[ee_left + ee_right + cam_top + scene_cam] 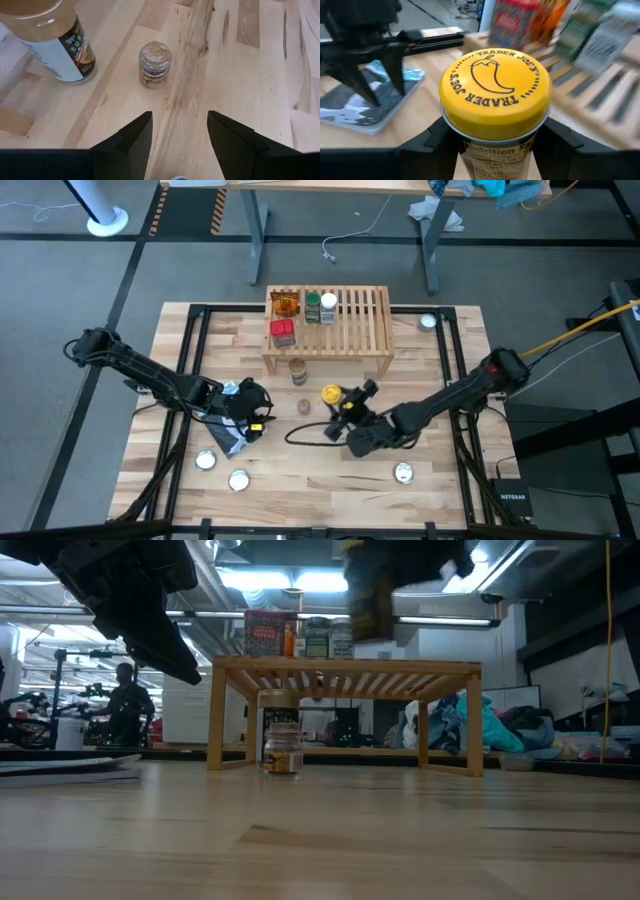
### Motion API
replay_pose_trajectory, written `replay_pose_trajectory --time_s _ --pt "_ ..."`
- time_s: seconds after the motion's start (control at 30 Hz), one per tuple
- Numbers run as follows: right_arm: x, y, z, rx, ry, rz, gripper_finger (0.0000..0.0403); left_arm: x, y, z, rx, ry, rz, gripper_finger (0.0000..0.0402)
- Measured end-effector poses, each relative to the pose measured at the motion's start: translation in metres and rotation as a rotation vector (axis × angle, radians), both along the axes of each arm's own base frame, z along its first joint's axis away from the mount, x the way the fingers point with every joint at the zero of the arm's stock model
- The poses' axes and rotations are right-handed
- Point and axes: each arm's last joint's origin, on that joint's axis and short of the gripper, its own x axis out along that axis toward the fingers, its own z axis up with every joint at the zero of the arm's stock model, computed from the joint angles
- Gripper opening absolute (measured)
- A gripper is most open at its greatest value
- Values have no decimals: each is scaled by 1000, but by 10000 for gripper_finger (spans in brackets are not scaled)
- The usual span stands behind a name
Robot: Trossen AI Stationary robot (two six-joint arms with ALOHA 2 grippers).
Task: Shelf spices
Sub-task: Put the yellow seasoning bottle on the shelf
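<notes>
Both fingers of right gripper (492, 145) apparently clamp yellow-lidded jar (495, 92).

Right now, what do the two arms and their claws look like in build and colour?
Both arms are dark, near-black jointed links. The left claw ends in two flat, matte black wedge-shaped fingers. The right claw looks equally black, with small yellow accents near the wrist and a black cable looping in the air beside it. No markings are legible.
</notes>
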Motion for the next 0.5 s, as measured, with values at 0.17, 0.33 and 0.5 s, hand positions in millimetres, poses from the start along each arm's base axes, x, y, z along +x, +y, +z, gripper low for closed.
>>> replay_pose_trajectory --time_s 0.17,0.33,0.5 --pt "-21 -26 38 -58 61 15 204 0 0 0 0 1 0 182" --pt "-42 -66 79 -41 86 106 204 0 0 0 0 1 0 182" --pt "-61 -106 108 -65 88 192 204 0 0 0 0 1 0 182"
